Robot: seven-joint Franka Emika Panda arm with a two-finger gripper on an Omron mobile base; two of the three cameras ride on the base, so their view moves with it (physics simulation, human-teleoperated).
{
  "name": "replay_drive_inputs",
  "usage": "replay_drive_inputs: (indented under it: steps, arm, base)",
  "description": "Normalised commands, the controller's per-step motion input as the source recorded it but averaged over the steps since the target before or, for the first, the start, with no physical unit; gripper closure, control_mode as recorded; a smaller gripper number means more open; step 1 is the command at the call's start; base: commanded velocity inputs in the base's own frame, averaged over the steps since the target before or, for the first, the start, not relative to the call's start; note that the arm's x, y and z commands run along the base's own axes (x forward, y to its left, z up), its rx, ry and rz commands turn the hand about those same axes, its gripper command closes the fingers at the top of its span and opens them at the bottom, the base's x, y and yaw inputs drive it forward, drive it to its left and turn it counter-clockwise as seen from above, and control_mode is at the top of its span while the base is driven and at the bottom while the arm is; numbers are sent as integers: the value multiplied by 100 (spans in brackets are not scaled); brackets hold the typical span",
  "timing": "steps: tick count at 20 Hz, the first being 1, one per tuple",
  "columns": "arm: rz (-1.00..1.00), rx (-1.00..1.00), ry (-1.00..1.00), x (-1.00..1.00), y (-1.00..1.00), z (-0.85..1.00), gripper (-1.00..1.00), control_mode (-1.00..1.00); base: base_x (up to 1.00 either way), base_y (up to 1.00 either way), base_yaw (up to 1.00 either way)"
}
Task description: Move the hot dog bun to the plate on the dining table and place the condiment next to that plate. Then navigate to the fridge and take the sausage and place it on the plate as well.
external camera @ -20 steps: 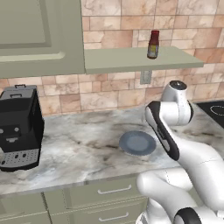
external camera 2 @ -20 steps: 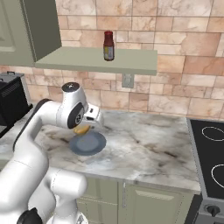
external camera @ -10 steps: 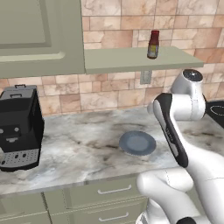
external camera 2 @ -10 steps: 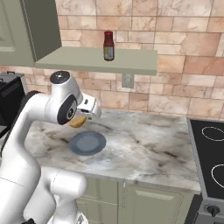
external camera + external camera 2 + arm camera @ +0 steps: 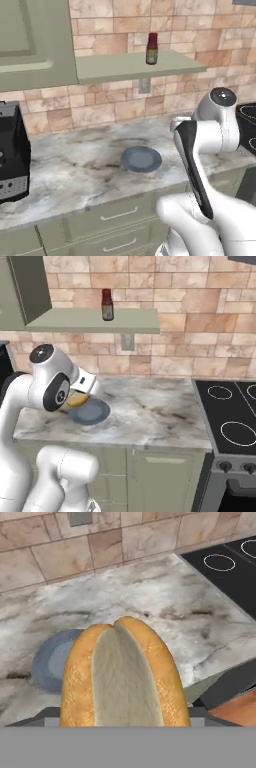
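Observation:
The hot dog bun point(image 5: 125, 677), tan-orange with a pale split top, sits upright in my gripper point(image 5: 79, 397), whose jaws are shut on it and showing on both sides of it in the hand view. From the right base view the bun point(image 5: 75, 401) hangs just above the counter, at the left rim of a dark blue-grey plate point(image 5: 92, 413). The condiment point(image 5: 151, 48), a red-capped bottle, stands on the wall shelf point(image 5: 130, 65); it appears again as the condiment point(image 5: 106, 304) in the right base view. The dining table and its plate, the fridge and the sausage are out of view.
A black coffee machine point(image 5: 10, 150) stands at the counter's left end. The black stove point(image 5: 230, 416) adjoins the marble counter point(image 5: 150, 411) on the right. A cabinet door point(image 5: 30, 40) hangs left of the shelf. Drawers point(image 5: 115, 220) run below the counter edge.
The whole scene has slid left in both base views, so the camera moved. The arm has swung round with the bun still held above the dark plate's edge.

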Motion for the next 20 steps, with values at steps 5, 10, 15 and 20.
replay_drive_inputs:
  steps: [5,10,15,20]
  arm:
    - [0,0,0,0,0,0,100,100]
    - [0,0,0,0,0,0,100,100]
    - [0,0,0,0,0,0,100,100]
    - [0,0,0,0,0,0,100,100]
  base:
    - [-43,13,-63]
    - [-43,3,-84]
    - [-31,3,-93]
    - [-19,0,-95]
